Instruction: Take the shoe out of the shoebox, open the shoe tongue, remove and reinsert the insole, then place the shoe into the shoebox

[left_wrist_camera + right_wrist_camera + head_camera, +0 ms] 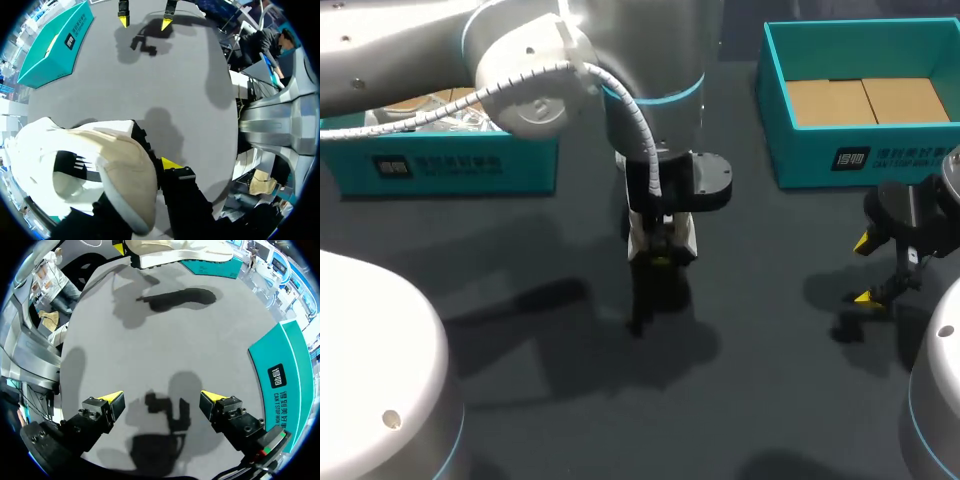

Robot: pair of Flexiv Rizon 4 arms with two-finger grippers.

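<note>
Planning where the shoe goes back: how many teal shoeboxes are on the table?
2. One shoebox far left, partly behind the left arm; the other shoebox far right, open.

White shoe [45, 150], beige lining, heel collar gripped by left hand [661, 258] above table, open teal shoebox [810, 150] far right.

Left gripper [661, 255] pointing straight down, clamped on shoe [45, 150], right gripper [865, 270] spread wide, angled down

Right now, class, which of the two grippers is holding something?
The left gripper: it is shut on the white shoe. The right gripper stands open and empty.
</note>
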